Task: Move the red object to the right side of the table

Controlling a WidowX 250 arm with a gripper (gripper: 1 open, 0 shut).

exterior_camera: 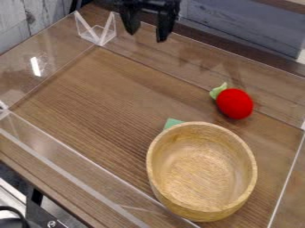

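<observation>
Camera view from above one corner shows the gripper (145,33) hanging at the far edge of the table (107,98), pointing down with its dark jaws spread wide and nothing between them. Well apart from it, the red object (234,102) lies on the wood-grain surface toward the right side of the picture, its green leafy top turned to the upper left. Nearer the camera stands a large wooden bowl (201,170), with a small green scrap (173,124) showing at its far rim.

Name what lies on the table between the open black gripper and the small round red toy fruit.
Nothing: in the camera view, only bare brown wood-grain tabletop stretches between the black gripper and the red toy fruit.
</observation>
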